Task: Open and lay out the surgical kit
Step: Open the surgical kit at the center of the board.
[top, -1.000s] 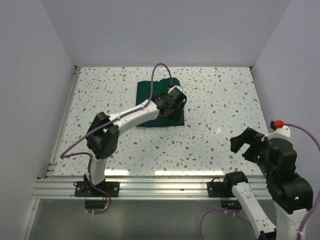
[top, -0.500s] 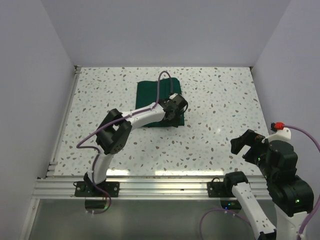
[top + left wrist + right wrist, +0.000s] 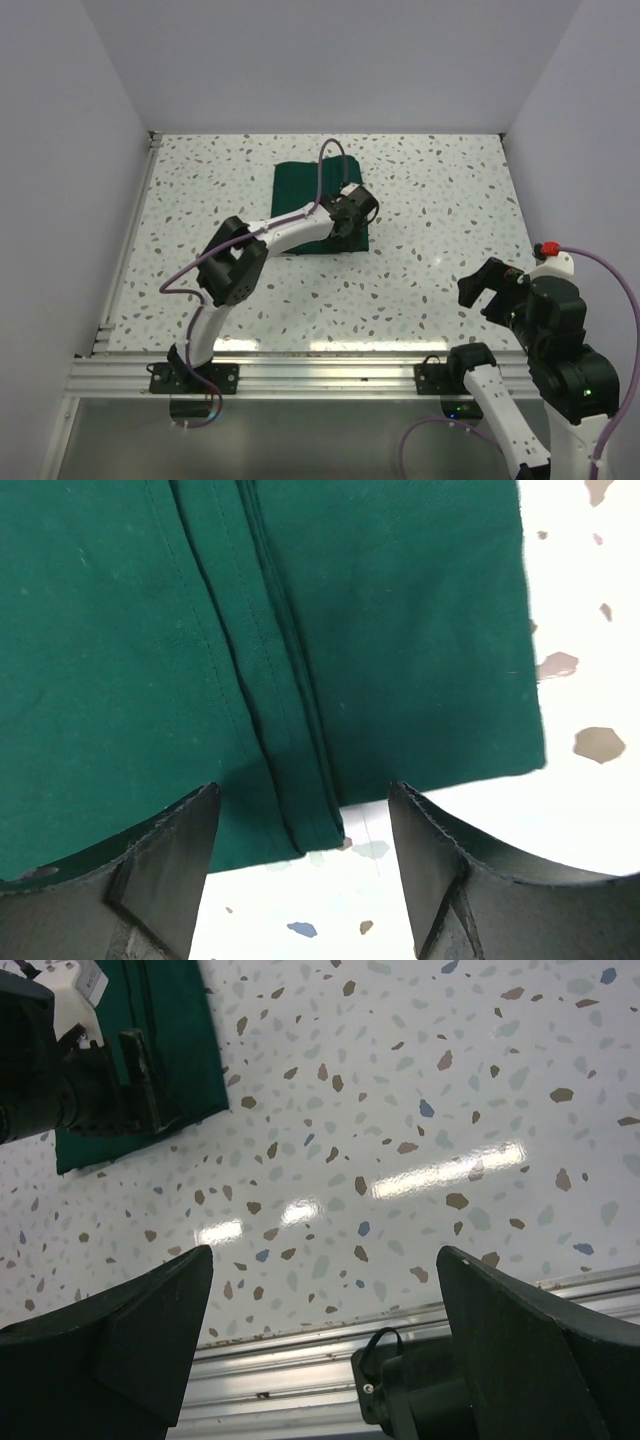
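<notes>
The surgical kit is a folded dark green cloth wrap [image 3: 300, 190] lying flat at the back middle of the table. It fills the left wrist view [image 3: 400, 630] and shows at the top left of the right wrist view [image 3: 170, 1040]. My left gripper [image 3: 343, 230] is open, low over the wrap's near right corner. A folded flap edge [image 3: 300, 800] lies between its fingers [image 3: 165, 870], untouched. My right gripper [image 3: 488, 290] is open and empty above the near right of the table. The steel tray, tweezers and scissors are hidden.
The speckled white table [image 3: 440, 200] ends in an aluminium rail [image 3: 320, 375] along the near edge. White walls stand on the left, back and right. The right arm's base [image 3: 450, 1390] shows below its fingers.
My left gripper has come down and shifted slightly toward the wrap's near right corner, its elbow swinging forward. The right arm has barely moved. The wrap lies as before.
</notes>
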